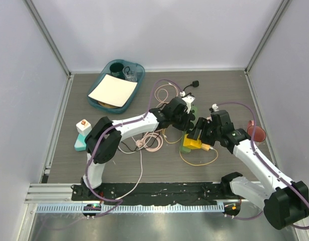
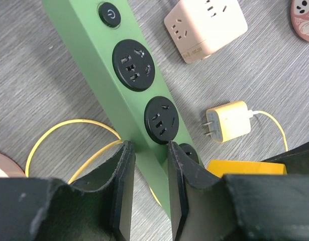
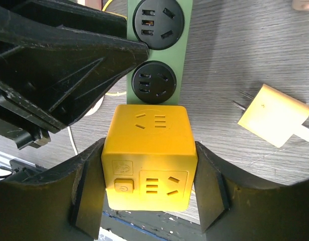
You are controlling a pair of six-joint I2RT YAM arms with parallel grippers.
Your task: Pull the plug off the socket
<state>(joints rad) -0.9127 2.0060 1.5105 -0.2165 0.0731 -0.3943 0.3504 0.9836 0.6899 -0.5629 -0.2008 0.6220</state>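
A green power strip (image 2: 94,45) with round black sockets is held up off the table; it also shows in the right wrist view (image 3: 184,55) and the top view (image 1: 193,108). A yellow cube plug (image 3: 149,155) sits at the strip's near end and shows in the top view (image 1: 191,143) and left wrist view (image 2: 244,168) too. My right gripper (image 3: 149,170) is shut on the cube's two sides. My left gripper (image 2: 149,155) is closed across the strip's body. Whether the cube's pins sit in a socket is hidden.
A small pale yellow charger (image 3: 272,120) on a yellow cable lies right of the strip. A beige cube adapter (image 2: 204,25) lies beyond it. Pink cables (image 1: 149,140), a teal bin (image 1: 116,83), a red cup (image 1: 255,133) and a black plug (image 1: 194,84) are around.
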